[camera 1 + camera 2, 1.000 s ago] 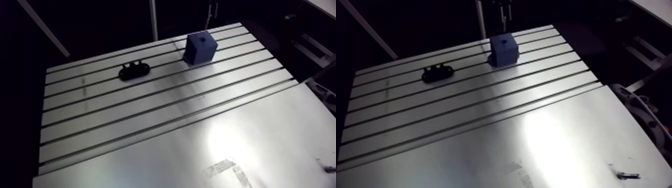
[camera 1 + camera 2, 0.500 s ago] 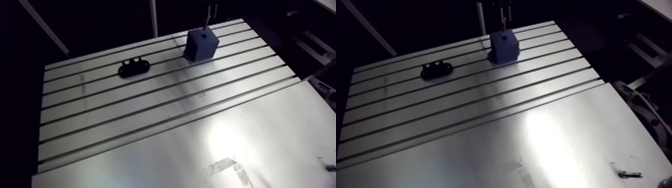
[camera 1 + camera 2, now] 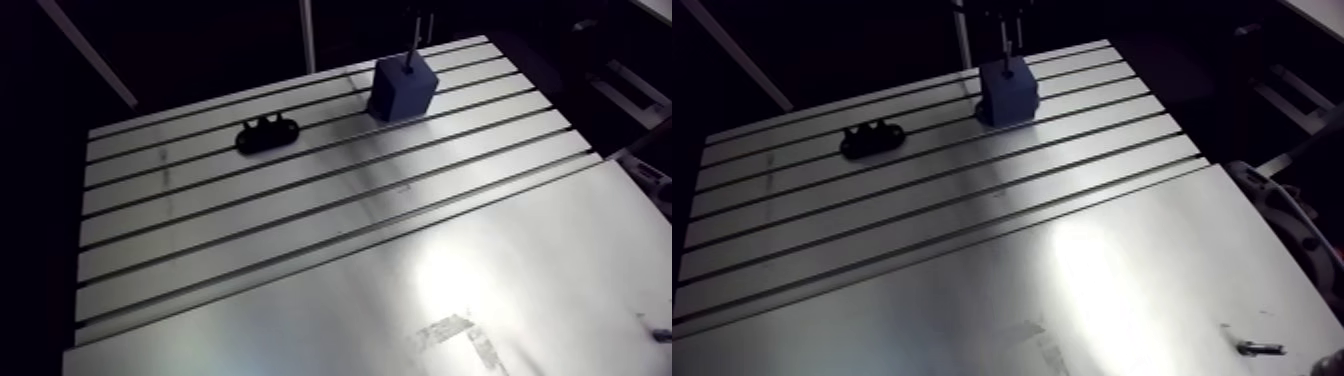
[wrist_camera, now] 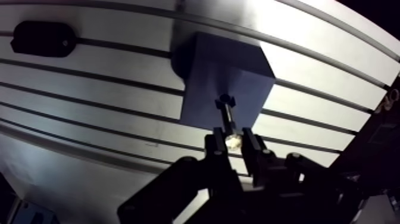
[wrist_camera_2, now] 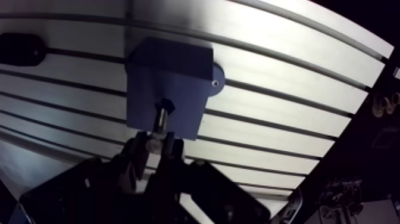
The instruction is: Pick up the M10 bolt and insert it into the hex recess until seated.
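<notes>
Gripper (image 4: 233, 145): two fingers pinching M10 bolt (image 4: 228, 119) by one end, other end pointing away from fingers toward block. Bolt tip: at mouth of hex recess (image 4: 225, 99) in top face of blue block (image 4: 208, 71) (depth of entry not discernible). Block: upright on slotted table (image 3: 300, 230), near far edge. Black bracket (image 3: 267, 133): on table, well apart from block. Small dark fastener (image 3: 1258, 348): lying on smooth plate, far from block.

A flat black part (image 4: 43, 37) with rounded ends is seen lying on the slotted aluminium table (image 4: 89, 83), ahead of the gripper (image 4: 233, 142) and well off to its side. A small dark screw (image 3: 1259, 348) is seen on the smooth plate (image 3: 1122, 280), well apart from the gripper.
</notes>
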### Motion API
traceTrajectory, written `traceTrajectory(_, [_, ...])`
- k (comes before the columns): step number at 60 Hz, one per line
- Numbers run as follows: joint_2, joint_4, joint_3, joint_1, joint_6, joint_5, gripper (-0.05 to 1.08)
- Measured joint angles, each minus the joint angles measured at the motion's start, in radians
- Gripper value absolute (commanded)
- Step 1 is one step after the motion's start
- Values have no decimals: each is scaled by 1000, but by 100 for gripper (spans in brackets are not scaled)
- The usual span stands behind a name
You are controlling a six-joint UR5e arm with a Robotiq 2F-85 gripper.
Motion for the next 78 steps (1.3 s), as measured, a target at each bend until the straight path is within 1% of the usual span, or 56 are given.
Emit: traceTrajectory(78, [15,-23,5,-2,0,0,78])
